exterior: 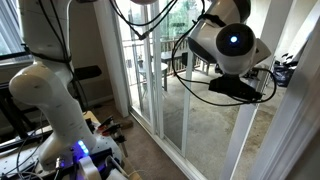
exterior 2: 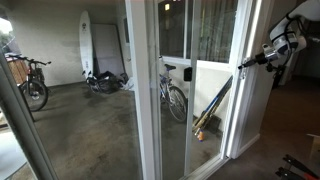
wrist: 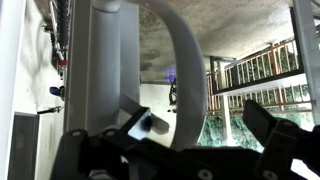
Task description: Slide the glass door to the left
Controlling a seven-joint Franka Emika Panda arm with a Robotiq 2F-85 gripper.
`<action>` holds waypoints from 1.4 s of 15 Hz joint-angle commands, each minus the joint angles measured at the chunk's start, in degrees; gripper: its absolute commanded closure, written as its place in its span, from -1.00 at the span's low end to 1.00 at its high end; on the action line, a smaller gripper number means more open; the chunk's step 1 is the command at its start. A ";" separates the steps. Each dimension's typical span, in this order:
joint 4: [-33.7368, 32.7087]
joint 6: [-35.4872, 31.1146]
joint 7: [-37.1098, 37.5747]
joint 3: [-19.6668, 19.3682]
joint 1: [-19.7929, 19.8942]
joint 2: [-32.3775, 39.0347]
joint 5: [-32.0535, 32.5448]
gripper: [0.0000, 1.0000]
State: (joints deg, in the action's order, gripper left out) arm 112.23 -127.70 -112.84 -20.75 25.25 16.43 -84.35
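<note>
The glass door [exterior 2: 214, 95] is a tall clear panel in a white frame, seen in both exterior views [exterior: 215, 125]. Its white curved loop handle [wrist: 188, 70] fills the wrist view, standing off the white upright [wrist: 100, 70]. My gripper [wrist: 200, 122] is open, with one dark finger on each side of the loop and a gap on the right side. In both exterior views the gripper [exterior 2: 252, 60] is at the door's upright at about mid height [exterior: 283, 72]. The handle itself is too small to make out there.
A second white-framed glass panel [exterior 2: 140, 90] stands beside the door. Behind the glass are bicycles [exterior 2: 172, 92] [exterior 2: 30, 80] and a white board [exterior 2: 87, 40] against the wall. The arm's white base [exterior: 55, 100] and loose cables [exterior: 108, 130] are on a raised surface.
</note>
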 commanded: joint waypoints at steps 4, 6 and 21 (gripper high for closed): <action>0.31 -1.99 -0.84 -0.02 -0.46 -0.38 0.15 -1.00; 0.30 -1.91 -0.85 -0.06 -0.41 -0.31 0.15 -1.00; -1.82 2.45 0.61 -3.17 4.89 3.55 -2.10 -1.00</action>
State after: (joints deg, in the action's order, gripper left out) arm 112.25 -127.87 -112.69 -23.08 27.32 17.79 -84.33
